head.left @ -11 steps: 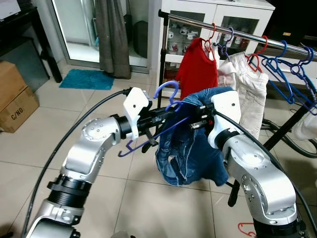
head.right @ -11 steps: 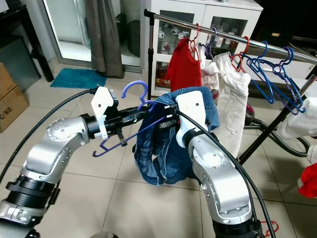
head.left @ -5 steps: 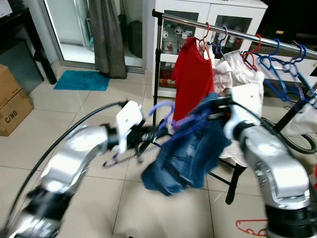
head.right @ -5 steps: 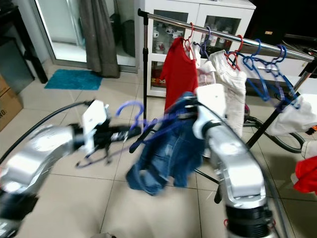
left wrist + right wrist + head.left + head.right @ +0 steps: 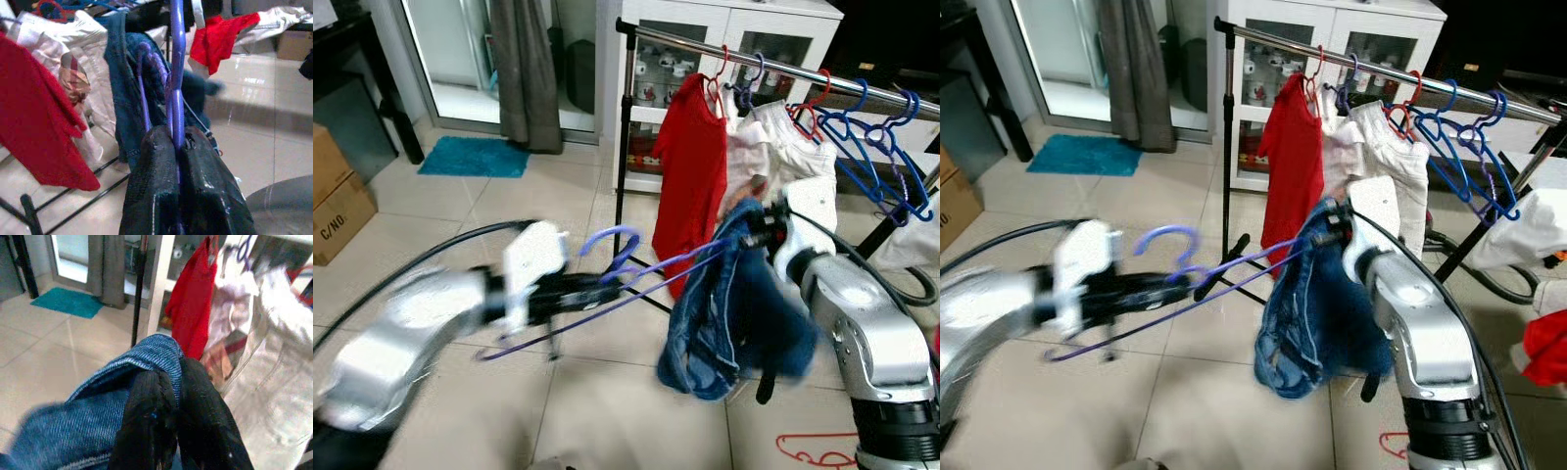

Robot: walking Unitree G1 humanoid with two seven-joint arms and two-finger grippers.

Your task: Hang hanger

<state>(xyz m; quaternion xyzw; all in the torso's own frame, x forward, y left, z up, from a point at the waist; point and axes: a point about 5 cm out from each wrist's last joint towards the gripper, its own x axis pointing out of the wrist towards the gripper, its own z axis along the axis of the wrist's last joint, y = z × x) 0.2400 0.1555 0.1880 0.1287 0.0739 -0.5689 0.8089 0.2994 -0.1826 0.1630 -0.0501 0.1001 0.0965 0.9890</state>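
Observation:
A purple hanger (image 5: 617,266) runs from my left gripper (image 5: 570,291) across to a blue denim garment (image 5: 729,313). In the left wrist view the left gripper's fingers (image 5: 156,196) are shut on the hanger's wire (image 5: 175,73). My right gripper (image 5: 756,225) is shut on the top edge of the denim (image 5: 146,357), which hangs below it in front of the clothes rail (image 5: 754,61). The hanger's far end reaches into the denim. The rail carries a red shirt (image 5: 695,166), white garments (image 5: 783,147) and bare blue and red hangers (image 5: 876,127).
A white glass-door cabinet (image 5: 724,39) stands behind the rail. A cardboard box (image 5: 337,211) and a dark table are at left, a teal mat (image 5: 475,157) by the curtain. A red hanger (image 5: 813,448) lies on the tile floor by my right side.
The denim has swung right and now hangs lower beside the rail's foot. My left arm has dropped back and left, stretching the hanger between both grippers. The view is blurred from motion.

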